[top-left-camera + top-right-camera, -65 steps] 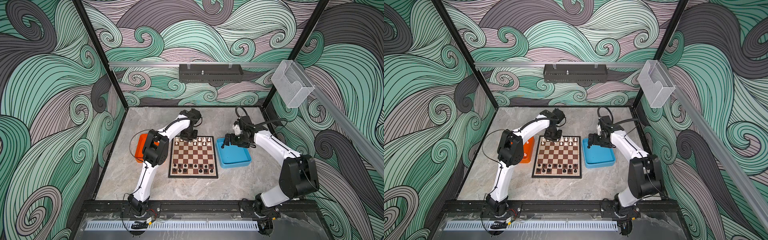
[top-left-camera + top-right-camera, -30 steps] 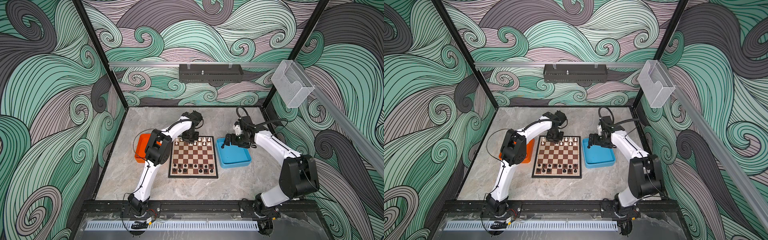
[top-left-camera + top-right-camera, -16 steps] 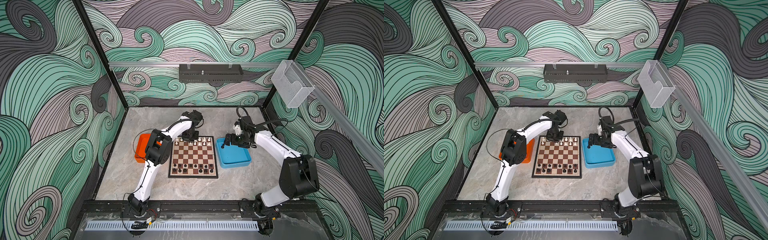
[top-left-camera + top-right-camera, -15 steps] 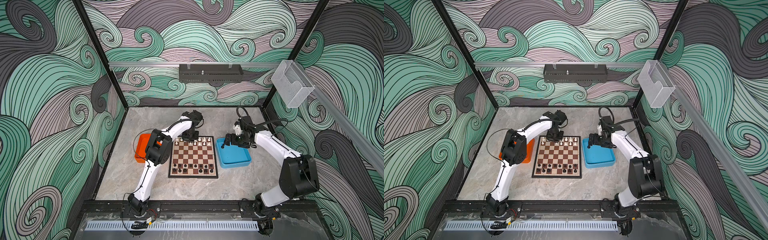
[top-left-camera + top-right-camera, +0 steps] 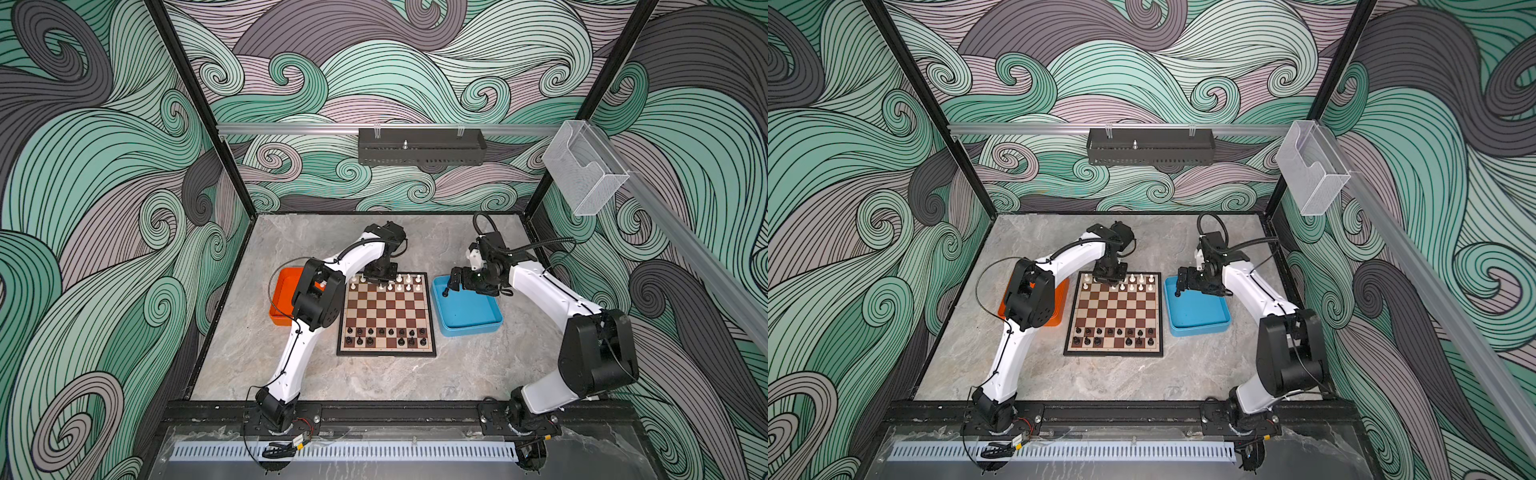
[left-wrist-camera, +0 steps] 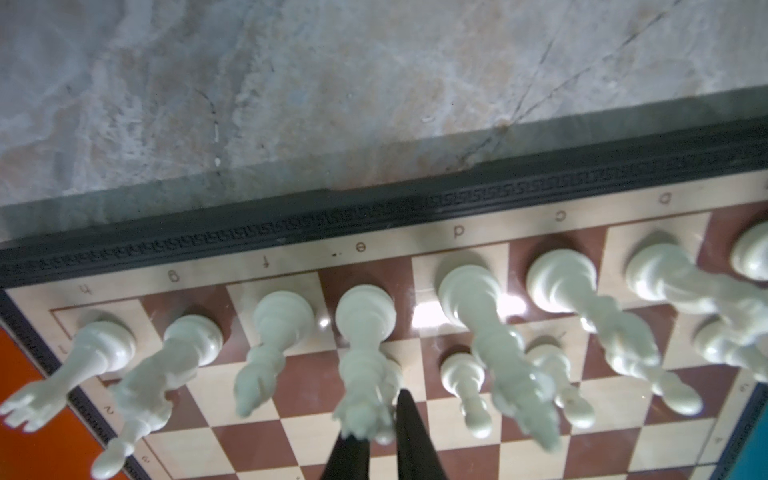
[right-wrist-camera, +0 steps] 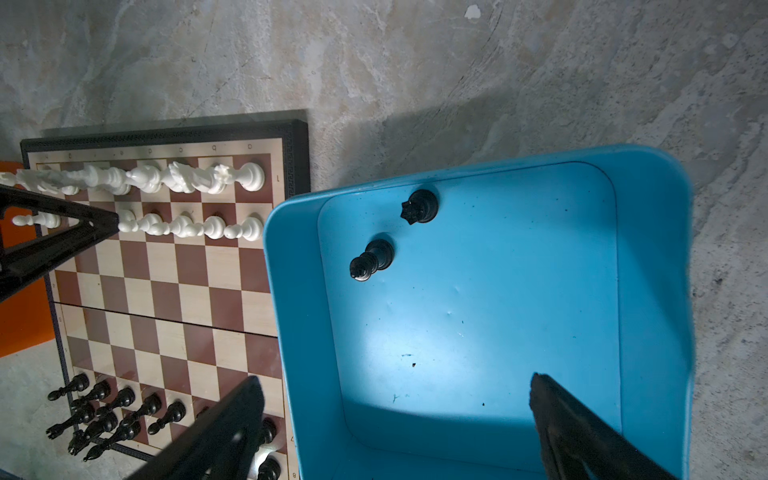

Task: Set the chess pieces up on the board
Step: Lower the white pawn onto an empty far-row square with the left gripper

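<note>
The board lies mid-table. White chess pieces mostly fill its two far rows and black ones its two near rows. My left gripper reaches down into the white rows. Its fingers are shut on a white pawn standing just in front of a tall white piece. My right gripper hangs open over the blue tray. Inside the tray stand a black queen and one more black piece.
An orange tray sits left of the board, partly under the left arm's elbow. The blue tray touches the board's right side. Tall white pieces crowd close around the left fingers. Bare marble table lies in front of the board.
The left arm's elbow has swung slightly to the right over the orange tray, while its gripper has stayed over the white rows. The right arm has not moved.
</note>
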Controlling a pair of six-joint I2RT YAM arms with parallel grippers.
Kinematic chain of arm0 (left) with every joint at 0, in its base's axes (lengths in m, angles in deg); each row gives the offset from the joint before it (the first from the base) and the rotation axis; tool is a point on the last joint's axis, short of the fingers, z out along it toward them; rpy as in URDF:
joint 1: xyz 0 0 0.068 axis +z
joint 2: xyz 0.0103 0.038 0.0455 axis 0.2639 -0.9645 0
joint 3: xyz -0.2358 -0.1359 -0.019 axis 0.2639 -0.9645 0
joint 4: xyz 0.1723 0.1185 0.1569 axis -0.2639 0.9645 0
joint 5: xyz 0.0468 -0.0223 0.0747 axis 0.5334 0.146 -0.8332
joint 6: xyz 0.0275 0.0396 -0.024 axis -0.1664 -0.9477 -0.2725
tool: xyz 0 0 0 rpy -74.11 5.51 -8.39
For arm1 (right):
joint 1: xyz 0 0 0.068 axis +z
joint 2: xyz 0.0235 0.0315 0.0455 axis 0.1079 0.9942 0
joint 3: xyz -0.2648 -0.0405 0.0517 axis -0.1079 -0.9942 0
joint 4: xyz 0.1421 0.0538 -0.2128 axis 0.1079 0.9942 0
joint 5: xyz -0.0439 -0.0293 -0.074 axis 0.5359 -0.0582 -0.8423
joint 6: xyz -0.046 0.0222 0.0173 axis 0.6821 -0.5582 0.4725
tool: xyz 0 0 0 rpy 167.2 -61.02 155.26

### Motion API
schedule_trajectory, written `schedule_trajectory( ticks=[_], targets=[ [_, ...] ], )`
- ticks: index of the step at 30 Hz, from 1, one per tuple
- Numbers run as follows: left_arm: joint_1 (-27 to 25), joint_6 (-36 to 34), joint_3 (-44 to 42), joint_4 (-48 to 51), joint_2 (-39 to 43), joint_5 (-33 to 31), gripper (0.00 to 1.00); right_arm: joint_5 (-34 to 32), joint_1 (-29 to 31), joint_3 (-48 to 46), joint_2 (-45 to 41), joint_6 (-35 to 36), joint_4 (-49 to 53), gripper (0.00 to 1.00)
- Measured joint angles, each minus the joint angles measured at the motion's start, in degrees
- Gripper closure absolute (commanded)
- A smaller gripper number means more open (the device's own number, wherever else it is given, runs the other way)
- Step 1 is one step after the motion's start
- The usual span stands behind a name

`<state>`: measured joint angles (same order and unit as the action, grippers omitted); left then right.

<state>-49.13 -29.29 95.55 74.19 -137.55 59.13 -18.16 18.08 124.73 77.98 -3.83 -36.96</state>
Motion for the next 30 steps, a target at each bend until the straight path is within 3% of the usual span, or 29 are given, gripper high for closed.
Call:
schedule_trajectory(
  ticks=[14, 30],
  targets=[
    [0.0, 0.0, 0.0, 0.0, 0.0, 0.0, 0.70, 0.1, 0.0, 0.0, 0.0, 0.0, 0.0, 0.00],
    [0.0, 0.0, 0.0, 0.4, 1.7, 0.1, 0.69, 0.3, 0.0, 0.0, 0.0, 0.0, 0.0, 0.00]
  ],
)
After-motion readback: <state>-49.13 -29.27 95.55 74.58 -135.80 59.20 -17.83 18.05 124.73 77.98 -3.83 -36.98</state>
